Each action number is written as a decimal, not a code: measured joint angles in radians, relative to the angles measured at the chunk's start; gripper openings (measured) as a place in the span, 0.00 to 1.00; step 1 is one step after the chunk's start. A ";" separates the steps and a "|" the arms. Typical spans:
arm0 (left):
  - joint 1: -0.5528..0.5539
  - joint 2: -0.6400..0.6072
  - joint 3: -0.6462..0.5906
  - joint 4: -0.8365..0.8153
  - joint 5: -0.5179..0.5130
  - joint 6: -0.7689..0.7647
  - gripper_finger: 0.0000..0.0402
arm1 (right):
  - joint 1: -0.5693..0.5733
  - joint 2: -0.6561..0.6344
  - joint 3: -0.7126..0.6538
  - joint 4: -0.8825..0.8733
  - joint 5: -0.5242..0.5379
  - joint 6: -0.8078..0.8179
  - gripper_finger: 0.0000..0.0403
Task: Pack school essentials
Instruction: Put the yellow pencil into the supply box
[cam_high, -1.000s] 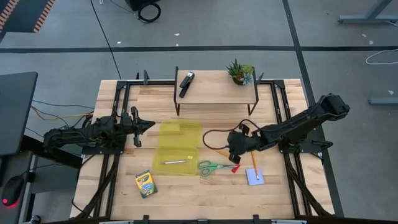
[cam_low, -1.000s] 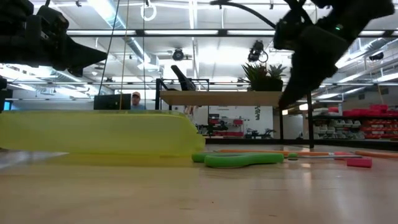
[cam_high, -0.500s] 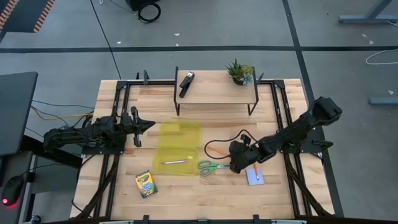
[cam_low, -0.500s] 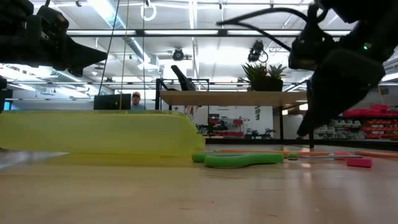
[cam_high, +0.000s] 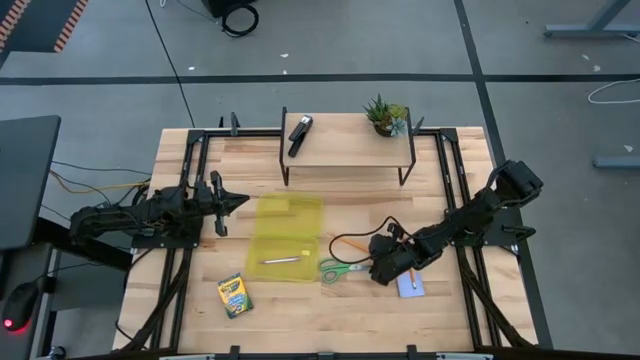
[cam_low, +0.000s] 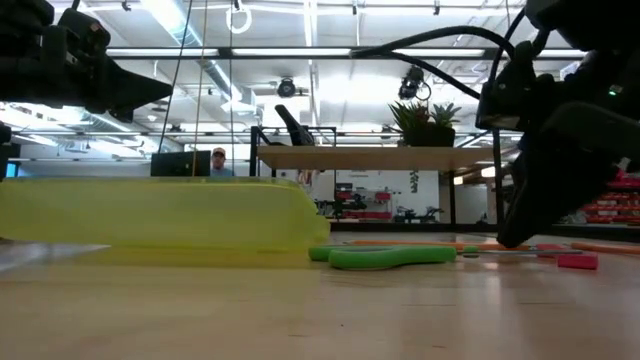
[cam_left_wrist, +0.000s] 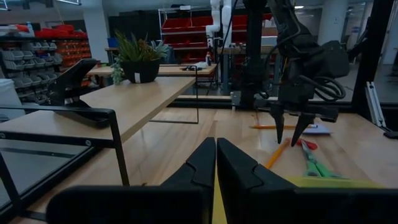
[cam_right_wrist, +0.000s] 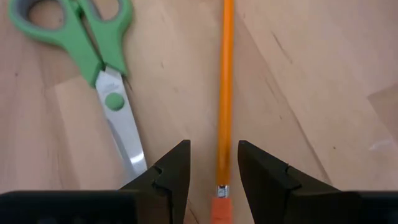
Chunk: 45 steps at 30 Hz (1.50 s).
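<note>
In the high view, the right gripper (cam_high: 381, 272) is hanging low over the table (cam_high: 330, 320), just beside the blade end of the scissors (cam_high: 343, 268), with the notepad (cam_high: 407, 284) close by and a pencil (cam_high: 410, 275) lying on it; the yellow pouch (cam_high: 287, 238) is lying near the left gripper (cam_high: 236, 203), which is waiting at the table's left side, and the crayon box (cam_high: 236, 296) is sitting near the front edge. In the low view, the right gripper (cam_low: 520, 238) is reaching almost to the tabletop behind the scissors (cam_low: 390, 257), with a small red piece (cam_low: 578, 261) lying beside it. In the left wrist view, the left gripper (cam_left_wrist: 216, 163) is showing its fingers pressed together, while the far right gripper (cam_left_wrist: 290, 130) is standing spread above the pencil (cam_left_wrist: 277, 153) and scissors (cam_left_wrist: 313, 160). In the right wrist view, the right gripper (cam_right_wrist: 214, 163) is spread, and the thin orange pencil (cam_right_wrist: 224, 93) is lying straight between its fingers (cam_right_wrist: 172, 167) without contact; the scissors (cam_right_wrist: 102, 59), green-handled with closed steel blades, are lying just beside one finger.
</note>
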 joint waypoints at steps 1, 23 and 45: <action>0.000 0.000 0.000 0.000 0.000 0.000 0.05 | 0.000 0.000 0.000 -0.008 -0.001 0.003 0.35; 0.000 0.000 0.000 0.000 0.000 0.005 0.04 | 0.000 -0.001 0.002 -0.069 -0.058 0.032 0.19; 0.000 0.000 0.000 0.001 0.000 0.006 0.06 | 0.000 -0.002 0.003 -0.070 -0.066 0.028 0.10</action>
